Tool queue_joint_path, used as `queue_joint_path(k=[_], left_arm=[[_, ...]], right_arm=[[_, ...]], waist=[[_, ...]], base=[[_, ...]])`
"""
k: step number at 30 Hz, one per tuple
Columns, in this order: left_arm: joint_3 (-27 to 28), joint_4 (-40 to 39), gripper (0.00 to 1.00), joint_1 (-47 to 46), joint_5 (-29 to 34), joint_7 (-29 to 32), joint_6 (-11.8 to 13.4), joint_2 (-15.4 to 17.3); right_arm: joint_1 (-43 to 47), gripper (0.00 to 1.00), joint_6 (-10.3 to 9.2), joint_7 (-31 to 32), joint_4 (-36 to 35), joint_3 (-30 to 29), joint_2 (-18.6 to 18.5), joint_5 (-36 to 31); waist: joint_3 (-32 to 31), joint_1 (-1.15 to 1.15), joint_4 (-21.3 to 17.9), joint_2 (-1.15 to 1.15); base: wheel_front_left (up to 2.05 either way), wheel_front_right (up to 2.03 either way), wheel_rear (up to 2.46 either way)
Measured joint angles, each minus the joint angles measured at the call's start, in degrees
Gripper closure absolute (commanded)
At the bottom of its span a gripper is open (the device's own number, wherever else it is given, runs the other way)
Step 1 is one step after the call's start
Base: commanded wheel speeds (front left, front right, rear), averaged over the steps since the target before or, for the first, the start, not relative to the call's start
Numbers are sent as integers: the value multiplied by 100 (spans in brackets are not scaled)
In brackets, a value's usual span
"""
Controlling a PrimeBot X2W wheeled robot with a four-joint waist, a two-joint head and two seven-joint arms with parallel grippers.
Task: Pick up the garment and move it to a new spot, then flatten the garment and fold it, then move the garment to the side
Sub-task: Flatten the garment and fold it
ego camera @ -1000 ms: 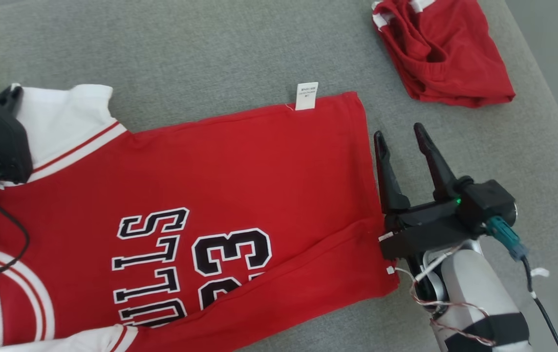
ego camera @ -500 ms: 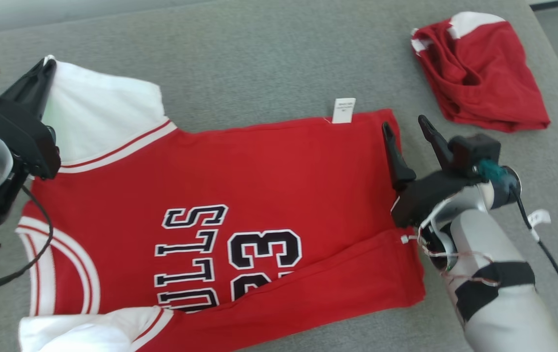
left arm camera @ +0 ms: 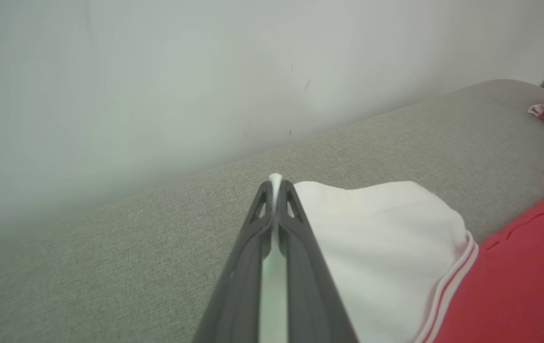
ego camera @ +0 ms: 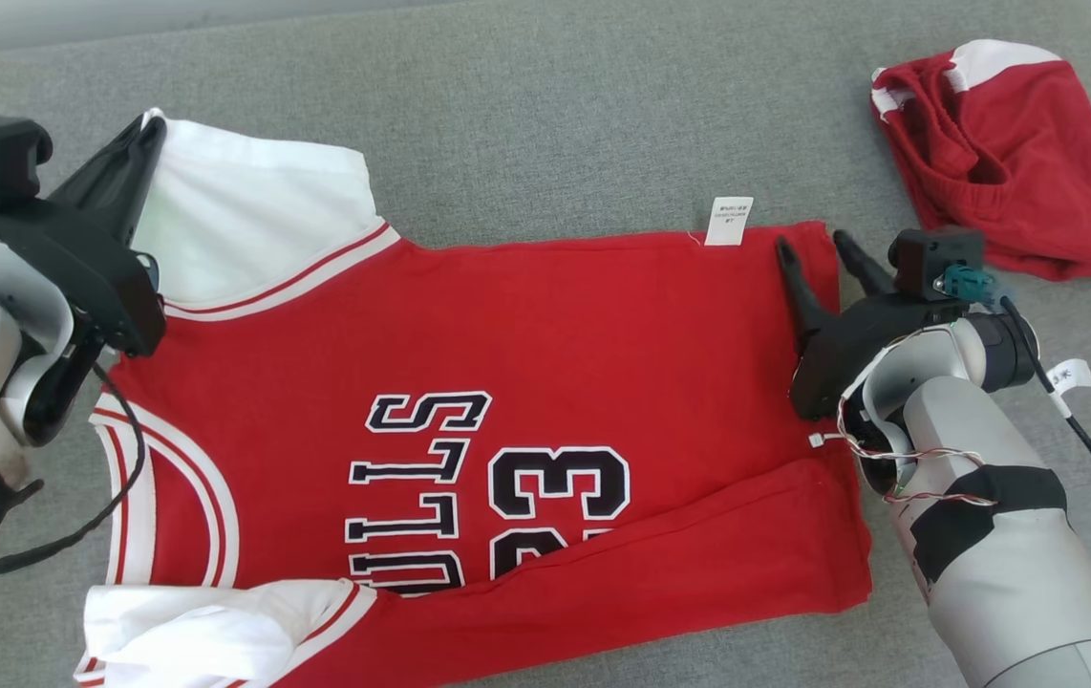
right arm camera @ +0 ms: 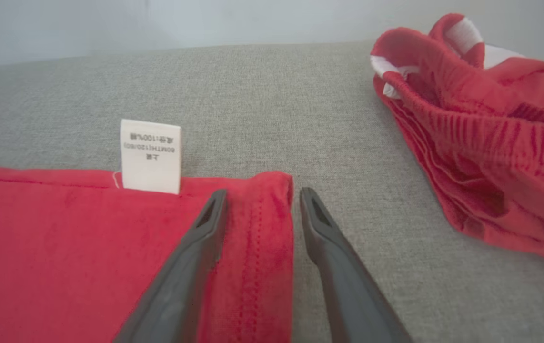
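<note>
Grey fabric surface (ego camera: 545, 115) — red "ULLS 23" jersey (ego camera: 555, 325); left fingers (left arm camera: 300, 267) pinch its white sleeve (left arm camera: 377, 238), right fingers (right arm camera: 181, 276) spread astride the hem (right arm camera: 262, 228).

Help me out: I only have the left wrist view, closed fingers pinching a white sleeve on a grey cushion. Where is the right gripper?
Observer: The right gripper is at the red jersey's far hem corner, jaws apart, one finger on the cloth and one on the grey cushion beside it.
Operator: Anything by that corner?
Observer: A white care tag sticks out of the seam just beside it.
Operator: Is the jersey lying flat?
Observer: Mostly, but its near long edge is folded over and covers part of the black lettering.
</note>
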Motion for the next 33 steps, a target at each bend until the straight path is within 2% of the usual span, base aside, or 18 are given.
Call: queue_joint_path(k=[1, 2, 3, 5, 13, 21, 24, 27, 28, 33], left_arm=[[-21, 1, 100, -25, -8, -4, 0, -7], [-38, 2, 100, -46, -26, -31, 0, -12], [-53, 2, 100, -59, -46, -45, 0, -16], [-93, 16, 100, -69, -86, -62, 0, -27], [-57, 322, 100, -196, -178, -468, 0, -43], [-53, 48, 100, 391, -296, -659, 0, -169], [312, -375, 100, 952, -258, -684, 38, -208], [829, -896, 100, 1556, -71, -695, 164, -224], [1115, -1225, 100, 2091, 57, -695, 271, -267], [1664, -1825, 100, 3237, 368, -699, 475, -479]], right_arm=[[-7, 69, 0, -32, 31, 31, 1, 5], [-17, 96, 0, -144, 35, 25, 4, 27], [-68, 100, 0, -183, 75, 10, 3, 46], [-161, 100, 0, -127, 209, 13, -3, 55], [-552, 100, 0, -723, 411, 33, 10, 45], [-154, 100, 0, -999, 575, 175, -14, 376], [291, 100, 0, -1068, 441, 294, -76, 655], [637, 100, 0, -1096, 294, 358, -163, 849], [857, 100, 0, -1103, 204, 370, -236, 1010], [1333, 100, 0, -1122, 13, 328, -396, 1349]], waist=[[10, 0, 5, 0], [21, 0, 9, 0], [32, 0, 14, 0], [51, 0, 32, 0], [-12, 0, 161, 0], [-424, 0, 305, 0], [-664, -1, 384, -1], [-837, -1, 441, -1], [-943, -1, 480, -1], [-1154, -1, 605, -1]], base=[[0, 0, 0], [0, 0, 0], [0, 0, 0], [0, 0, 0], [0, 0, 0], [0, 0, 0], [0, 0, 0], [0, 0, 0], [0, 0, 0], [0, 0, 0]])
